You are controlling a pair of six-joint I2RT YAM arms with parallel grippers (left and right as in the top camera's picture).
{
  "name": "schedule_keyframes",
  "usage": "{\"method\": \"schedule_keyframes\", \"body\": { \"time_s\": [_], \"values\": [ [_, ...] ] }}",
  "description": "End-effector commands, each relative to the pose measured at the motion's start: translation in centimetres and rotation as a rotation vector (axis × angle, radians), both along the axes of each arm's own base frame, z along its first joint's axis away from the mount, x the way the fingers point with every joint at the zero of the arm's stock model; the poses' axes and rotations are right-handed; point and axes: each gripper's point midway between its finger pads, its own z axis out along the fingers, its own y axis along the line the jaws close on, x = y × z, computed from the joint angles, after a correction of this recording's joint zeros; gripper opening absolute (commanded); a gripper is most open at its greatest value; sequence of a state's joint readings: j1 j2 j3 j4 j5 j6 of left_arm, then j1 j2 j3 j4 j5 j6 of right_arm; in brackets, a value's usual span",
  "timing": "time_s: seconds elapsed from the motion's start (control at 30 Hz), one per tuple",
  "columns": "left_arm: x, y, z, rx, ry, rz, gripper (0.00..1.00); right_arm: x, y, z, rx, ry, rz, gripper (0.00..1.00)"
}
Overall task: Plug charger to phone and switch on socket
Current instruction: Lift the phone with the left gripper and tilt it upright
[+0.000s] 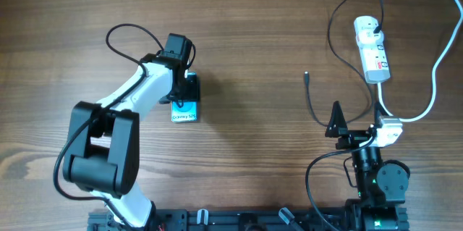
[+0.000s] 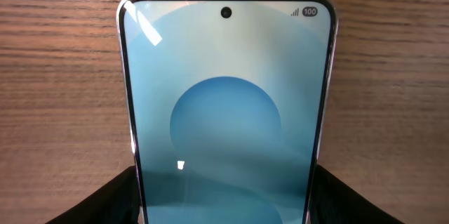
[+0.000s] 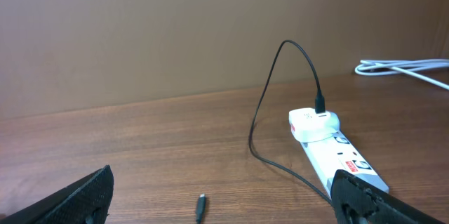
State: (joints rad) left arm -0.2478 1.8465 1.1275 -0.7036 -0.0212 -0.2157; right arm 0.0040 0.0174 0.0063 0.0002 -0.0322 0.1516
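Overhead: the left gripper (image 1: 187, 92) sits over the far end of the phone (image 1: 185, 113), which lies flat and screen up on the table (image 1: 253, 28). The hold looks meant to pick the phone up. The right gripper (image 1: 354, 124) is held well above the table at the right, aimed towards 12 o'clock. The charger (image 1: 307, 76) has its plug tip loose on the wood at about 11 o'clock from that gripper, well apart. Its black cable loops round to the socket (image 1: 372, 51) at 1 o'clock. The white cord (image 1: 434, 79) trails off towards 2 o'clock.

Left wrist: the phone fills the frame. The dark fingers (image 2: 105, 199) hug its two long edges at 7 and 5 o'clock, so the jaws appear clamped on it.

Right wrist: the jaws stand wide apart and hold nothing. The plug tip lies ahead between them, low in the frame near 6 o'clock. The socket, with a white adapter (image 3: 313, 123) seated in it, lies towards 4 o'clock, probably left in easy reach for the switch.
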Motion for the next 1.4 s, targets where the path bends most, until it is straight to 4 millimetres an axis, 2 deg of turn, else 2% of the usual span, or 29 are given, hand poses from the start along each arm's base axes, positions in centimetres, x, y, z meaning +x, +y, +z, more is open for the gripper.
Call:
{"method": "schedule_keyframes", "body": {
  "time_s": [0.0, 0.2, 0.37, 0.6, 0.83, 1.0, 1.1, 1.37],
  "values": [
    [1.6, -0.7, 3.8, -0.039, -0.086, 0.001, 0.64, -0.1, -0.1, 0.3, -0.018, -0.016, -0.005, 1.00],
    [0.9, -1.2, 5.9, -0.070, -0.067, -0.004, 0.64, -0.1, -0.1, 0.3, -0.018, -0.016, -0.005, 1.00],
    [0.8, -2.8, 8.4, -0.159, -0.044, -0.007, 0.63, -0.1, -0.1, 0.3, -0.018, -0.016, -0.005, 1.00],
    [1.1, -3.6, 12.2, -0.214, -0.032, 0.050, 0.63, -0.1, -0.1, 0.3, -0.018, -0.017, -0.005, 1.00],
    [-0.3, -4.9, 15.8, -0.297, 0.036, 0.059, 0.63, -0.1, -0.1, 0.3, -0.018, -0.017, -0.005, 1.00],
    [-1.3, -7.1, 18.2, -0.435, 0.082, 0.056, 0.63, -0.1, -0.1, 0.3, -0.018, -0.016, -0.005, 1.00],
    [-1.2, -7.9, 19.0, -0.493, 0.092, 0.077, 0.62, -0.1, -0.1, 0.3, -0.018, -0.016, -0.005, 1.00],
    [-1.5, -8.7, 19.0, -0.507, 0.121, 0.148, 0.60, -0.1, -0.1, 0.3, -0.018, -0.016, -0.005, 1.00]
  ]
}}
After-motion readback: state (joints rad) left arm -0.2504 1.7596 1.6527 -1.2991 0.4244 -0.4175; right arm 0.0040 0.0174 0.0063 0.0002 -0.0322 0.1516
